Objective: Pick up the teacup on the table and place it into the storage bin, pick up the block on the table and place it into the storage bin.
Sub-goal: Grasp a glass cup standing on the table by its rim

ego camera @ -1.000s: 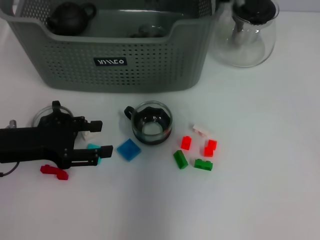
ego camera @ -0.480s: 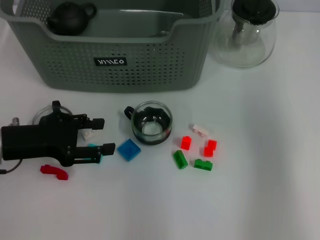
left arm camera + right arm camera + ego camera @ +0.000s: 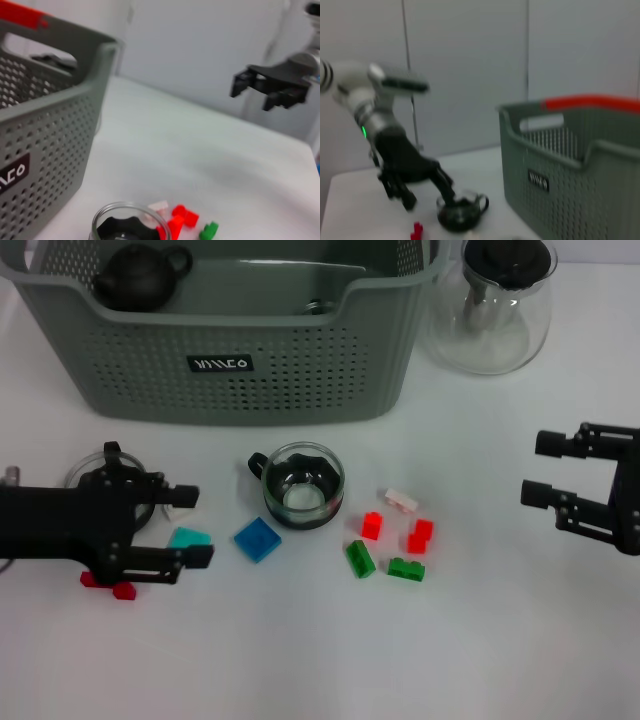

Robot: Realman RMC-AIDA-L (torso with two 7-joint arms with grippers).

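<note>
The teacup (image 3: 303, 485), clear glass with a dark inside and a black handle, stands on the white table in front of the storage bin (image 3: 230, 370). Left of it lie a blue block (image 3: 258, 539) and a cyan block (image 3: 189, 538). My left gripper (image 3: 198, 526) is open, with the cyan block on the table below its fingers. On the cup's other side are small red (image 3: 372, 526), green (image 3: 360, 559) and white (image 3: 402, 501) blocks. My right gripper (image 3: 537, 468) hangs open at the right edge, holding nothing. The left wrist view shows the teacup (image 3: 122, 227) and the bin's wall (image 3: 45, 105).
A dark teapot (image 3: 140, 275) sits inside the bin. A glass carafe (image 3: 495, 305) with a black lid stands right of the bin. A second glass cup (image 3: 88, 468) is partly hidden under my left arm, and a red block (image 3: 110, 585) lies beside it.
My left gripper has shifted only a little, uncovering the cyan block. My right gripper has come into view at the right edge.
</note>
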